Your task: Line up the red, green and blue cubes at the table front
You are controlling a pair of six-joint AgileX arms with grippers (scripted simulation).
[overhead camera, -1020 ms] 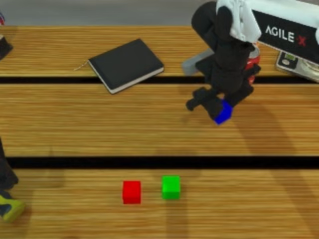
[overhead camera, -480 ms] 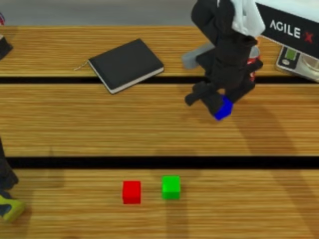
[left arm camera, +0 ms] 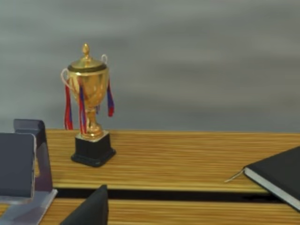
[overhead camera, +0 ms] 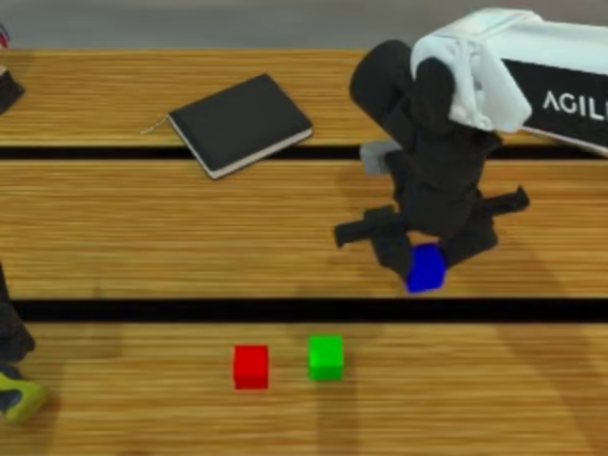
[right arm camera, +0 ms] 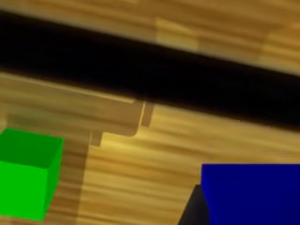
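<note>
The red cube (overhead camera: 251, 366) and the green cube (overhead camera: 326, 357) sit side by side on the front plank (overhead camera: 475, 399), red to the left. My right gripper (overhead camera: 425, 262) is shut on the blue cube (overhead camera: 426, 268), held above the middle plank, just behind the black gap. In the right wrist view the blue cube (right arm camera: 253, 194) fills the corner beside a dark finger (right arm camera: 193, 208), with the green cube (right arm camera: 28, 173) off to the side. My left arm (overhead camera: 14, 375) is parked at the table's left edge; only one dark fingertip (left arm camera: 89, 211) shows in its wrist view.
A black notebook (overhead camera: 239, 123) lies on the back plank, left of centre. A grey part of my gripper peeks out behind my right arm. A gold trophy (left arm camera: 89, 108) stands at the back left, next to a dark stand (left arm camera: 23, 173).
My right gripper has carried the blue cube toward the table front, from beside the back gap to just behind the front gap. The red and green cubes have not moved.
</note>
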